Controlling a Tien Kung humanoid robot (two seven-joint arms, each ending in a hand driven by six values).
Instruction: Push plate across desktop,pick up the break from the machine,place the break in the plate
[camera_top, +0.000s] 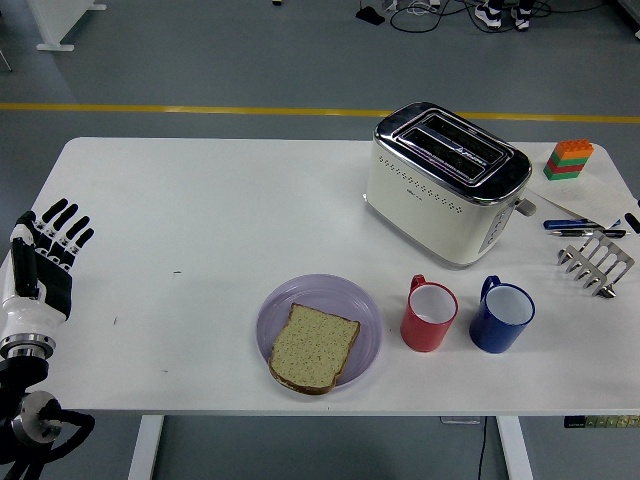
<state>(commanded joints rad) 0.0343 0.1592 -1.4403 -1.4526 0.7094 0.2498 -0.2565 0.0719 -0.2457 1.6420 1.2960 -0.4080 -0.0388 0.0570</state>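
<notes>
Brown-crusted bread slice lying on round lilac plate, cream-and-chrome toaster behind, left robot hand empty with fingers spread at white worktop edge

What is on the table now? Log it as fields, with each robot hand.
bread: lying on the plate
plate: purple, near table edge, left of the mugs
toaster: far right, slots look empty
mugs: red and blue, side by side
left robot hand: open, at left edge, holding nothing
right robot hand: barely visible at right edge
</notes>
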